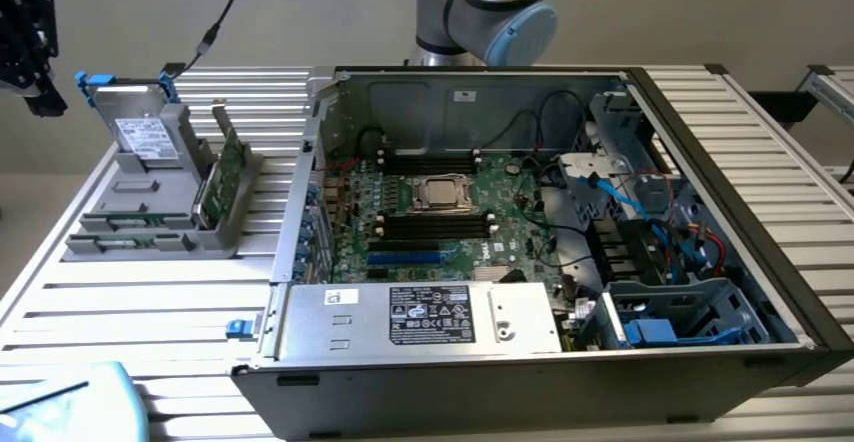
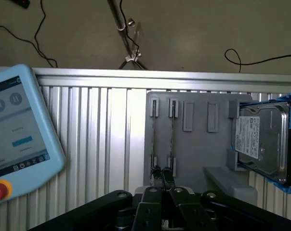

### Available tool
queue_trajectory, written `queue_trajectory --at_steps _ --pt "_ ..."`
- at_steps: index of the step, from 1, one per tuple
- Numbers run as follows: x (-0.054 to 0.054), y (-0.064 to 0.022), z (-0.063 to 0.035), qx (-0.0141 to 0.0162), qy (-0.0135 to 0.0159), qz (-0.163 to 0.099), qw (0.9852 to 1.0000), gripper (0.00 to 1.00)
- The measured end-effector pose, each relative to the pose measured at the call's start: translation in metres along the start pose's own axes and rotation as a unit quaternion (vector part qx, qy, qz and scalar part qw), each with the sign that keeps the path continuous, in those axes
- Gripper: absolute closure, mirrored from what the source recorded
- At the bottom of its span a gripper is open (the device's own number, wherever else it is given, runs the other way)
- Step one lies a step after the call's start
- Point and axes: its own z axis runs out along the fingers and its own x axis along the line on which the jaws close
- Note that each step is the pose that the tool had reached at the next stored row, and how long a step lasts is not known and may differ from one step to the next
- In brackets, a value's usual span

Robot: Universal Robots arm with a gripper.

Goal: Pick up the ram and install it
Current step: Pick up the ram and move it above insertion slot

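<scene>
- Your tool (image 2: 162, 175) is pressed together and carries nothing. It hangs above the grey holder (image 2: 198, 144), clear of it.
- The ram (image 2: 155, 139) stands on edge in one of that holder's slots, with a second stick just beside it. Neither stick is touched.
- In the exterior view the holder sits on the bench (image 1: 160, 292), to the exterior view's left of the open computer case (image 1: 534, 402).
- A hard drive (image 2: 261, 139) rests at the holder's other end, well apart from the sticks. A teach pendant (image 2: 15, 139) lies on the bench off to one side.
- As I judge it, you are at the approach: the pick is not yet begun, and nothing of the install shows as done.
- Taking a stick calls for the tool to spread first. It then has to line up across the thin edge, centred so that it straddles one stick and not its neighbour.
- The two sticks stand close together, so a sideways error could nudge the wrong one.
</scene>
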Motion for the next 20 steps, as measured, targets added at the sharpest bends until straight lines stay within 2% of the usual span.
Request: queue_trajectory --at_steps 16,17,18,19,20 --pt "0.0 0.0 0.0 0.0001 0.0 0.0 1.0 0.89" --pt "0.0 0.0 0.0 0.0001 0.0 0.0 1.0 0.84" --pt "0.0 0.0 0.0001 0.0001 0.0 0.0 1.0 0.84" --pt "0.0 0.0 0.0001 0.0001 0.0 0.0 1.0 0.78" --pt "0.0 0.0 0.0001 0.0001 0.0 0.0 1.0 0.78"
